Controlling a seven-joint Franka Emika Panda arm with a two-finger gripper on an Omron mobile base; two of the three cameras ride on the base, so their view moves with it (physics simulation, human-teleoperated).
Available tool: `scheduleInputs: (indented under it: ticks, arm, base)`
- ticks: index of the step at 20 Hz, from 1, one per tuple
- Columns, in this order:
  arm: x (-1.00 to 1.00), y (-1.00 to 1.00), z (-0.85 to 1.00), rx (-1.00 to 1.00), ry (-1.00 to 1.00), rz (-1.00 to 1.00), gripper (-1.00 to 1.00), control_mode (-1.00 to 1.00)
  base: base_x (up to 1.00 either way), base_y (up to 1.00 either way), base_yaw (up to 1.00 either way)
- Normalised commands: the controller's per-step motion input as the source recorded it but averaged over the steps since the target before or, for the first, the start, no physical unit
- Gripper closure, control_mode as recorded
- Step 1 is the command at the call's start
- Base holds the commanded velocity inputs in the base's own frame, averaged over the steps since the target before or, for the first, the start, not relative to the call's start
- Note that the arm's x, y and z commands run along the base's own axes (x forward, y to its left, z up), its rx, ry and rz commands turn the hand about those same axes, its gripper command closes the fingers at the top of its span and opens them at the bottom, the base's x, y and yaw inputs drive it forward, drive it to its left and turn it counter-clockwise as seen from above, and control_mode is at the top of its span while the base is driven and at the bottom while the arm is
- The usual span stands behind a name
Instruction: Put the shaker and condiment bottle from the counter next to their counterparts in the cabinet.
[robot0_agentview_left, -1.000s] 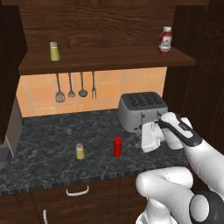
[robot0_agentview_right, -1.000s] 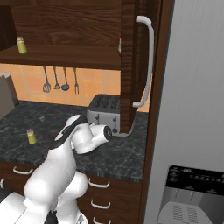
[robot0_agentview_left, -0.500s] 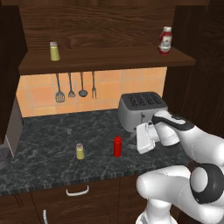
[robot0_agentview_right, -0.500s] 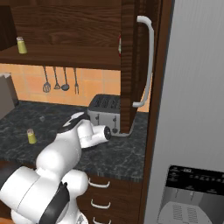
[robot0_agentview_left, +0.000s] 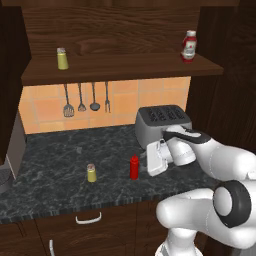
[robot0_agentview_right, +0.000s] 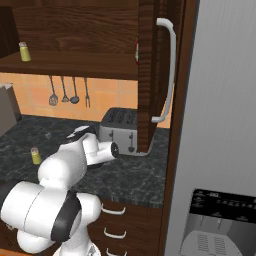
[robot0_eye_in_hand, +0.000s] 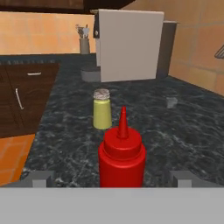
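Observation:
The all-red condiment bottle (robot0_agentview_left: 134, 167) stands on the dark counter (robot0_agentview_left: 60, 190), and the yellow-green shaker (robot0_agentview_left: 91, 173) stands a little to its left. My gripper (robot0_agentview_left: 150, 165) hangs low just to the right of the bottle, open and pointing at it. In the hand view the bottle (robot0_eye_in_hand: 121, 157) is close ahead, between my spread fingertips (robot0_eye_in_hand: 39, 179), with the shaker (robot0_eye_in_hand: 102, 109) behind it. On the cabinet shelf (robot0_agentview_left: 125, 67) the second shaker (robot0_agentview_left: 62, 58) stands at the left and the white-labelled, white-capped red bottle (robot0_agentview_left: 188, 46) at the right.
A grey toaster (robot0_agentview_left: 162, 125) sits just behind my hand. Utensils (robot0_agentview_left: 85, 100) hang on the tiled wall. The open cabinet door (robot0_agentview_right: 152, 75) with its white handle juts out beside the steel fridge (robot0_agentview_right: 220, 125). A white appliance (robot0_eye_in_hand: 127, 43) stands beyond the shaker.
My arm has swung left and down along the toaster's front, bringing the open gripper up close to the red bottle. Both counter items stay put.

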Motion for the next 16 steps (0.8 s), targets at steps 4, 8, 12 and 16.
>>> scheduleInputs:
  ticks: [4, 8, 12, 16]
  arm:
    - [0.0, 0.28, -0.15, 0.0, 0.0, 0.0, -1.0, -1.0]
    - [0.0, 0.26, -0.23, 0.0, 0.0, 0.0, 1.0, -1.0]
    - [0.0, 0.09, -0.02, -0.01, 0.01, 0.0, 1.0, -1.0]
    - [0.03, 0.18, 0.05, 0.01, 0.0, -0.03, 1.0, -1.0]
  base:
    - [0.0, 0.0, 0.0]
    - [0.0, 0.0, 0.0]
    - [0.0, 0.0, 0.0]
    - [0.0, 0.0, 0.0]
